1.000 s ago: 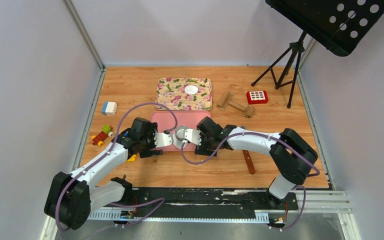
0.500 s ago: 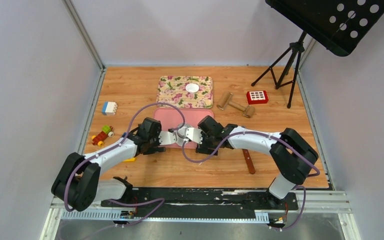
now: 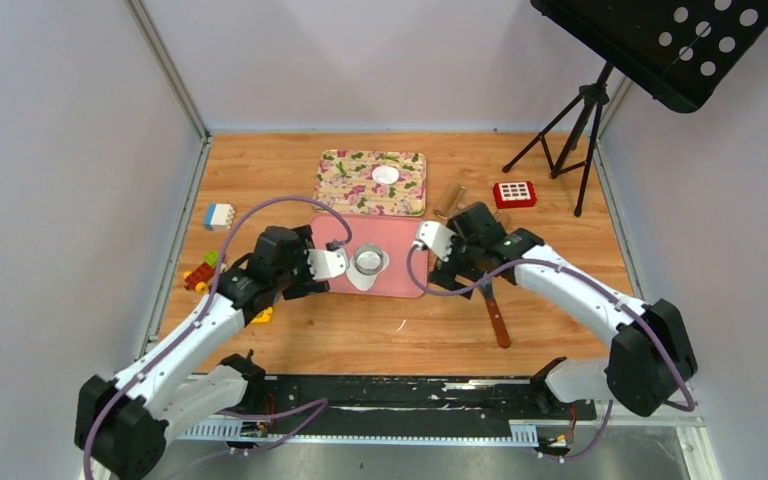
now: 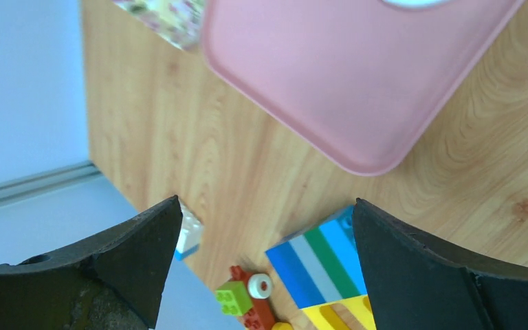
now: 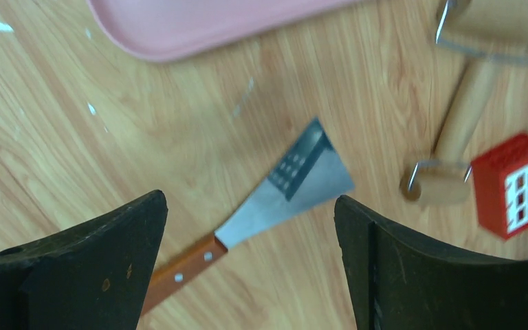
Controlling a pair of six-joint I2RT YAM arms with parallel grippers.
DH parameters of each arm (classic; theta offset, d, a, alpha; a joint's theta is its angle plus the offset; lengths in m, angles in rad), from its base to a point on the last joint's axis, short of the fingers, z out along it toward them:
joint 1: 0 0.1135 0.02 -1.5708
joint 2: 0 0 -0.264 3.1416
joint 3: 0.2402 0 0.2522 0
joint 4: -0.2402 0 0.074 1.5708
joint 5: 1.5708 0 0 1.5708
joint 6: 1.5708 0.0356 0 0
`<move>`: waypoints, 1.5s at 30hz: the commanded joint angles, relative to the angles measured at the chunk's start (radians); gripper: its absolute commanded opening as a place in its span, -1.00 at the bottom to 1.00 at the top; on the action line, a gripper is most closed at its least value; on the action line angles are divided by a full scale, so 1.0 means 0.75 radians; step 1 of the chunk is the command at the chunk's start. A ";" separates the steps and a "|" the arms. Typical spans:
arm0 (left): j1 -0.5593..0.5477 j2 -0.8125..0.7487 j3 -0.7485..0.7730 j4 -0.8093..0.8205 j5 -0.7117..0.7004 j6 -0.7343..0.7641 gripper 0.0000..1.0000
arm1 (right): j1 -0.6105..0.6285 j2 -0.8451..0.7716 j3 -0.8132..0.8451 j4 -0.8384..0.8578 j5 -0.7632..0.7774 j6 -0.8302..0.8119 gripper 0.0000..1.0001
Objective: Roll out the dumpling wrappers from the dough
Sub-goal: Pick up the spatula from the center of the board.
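I see my left hand (image 3: 332, 263) and right hand (image 3: 427, 240) both spread apart, the flat white dough sheet (image 3: 362, 281) lying just beyond my left hand's tips, on the pink rectangular mat (image 3: 405, 272).

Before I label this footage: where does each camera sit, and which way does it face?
Top external: above, behind the arm bases, looking down on the table; both arms show.
Left wrist: on the left end effector, facing the pink board; its fingers show.
Right wrist: on the right end effector, facing the scraper; its fingers show.
Shared: all three show the pink board.
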 commanded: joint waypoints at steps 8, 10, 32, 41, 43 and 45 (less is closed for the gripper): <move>-0.047 -0.048 0.346 -0.232 0.149 -0.126 1.00 | -0.191 0.102 -0.221 -0.304 0.032 0.052 0.82; -0.066 -0.031 0.377 -0.233 0.143 -0.129 1.00 | -0.214 0.131 -0.238 -0.298 0.049 0.054 0.82; -0.138 0.455 0.841 -0.128 0.260 -0.605 1.00 | -0.372 0.127 -0.211 -0.252 -0.052 -0.058 -1.00; -0.139 0.784 1.227 -0.254 0.986 -0.976 1.00 | -0.370 -0.377 -0.070 -0.195 -0.080 -0.096 -1.00; -0.137 0.834 1.266 -0.229 1.130 -1.066 1.00 | -0.367 -0.443 -0.071 -0.130 -0.075 -0.106 -1.00; -0.137 0.869 1.292 -0.198 1.247 -1.148 1.00 | -0.367 -0.477 -0.071 -0.081 -0.072 -0.114 -1.00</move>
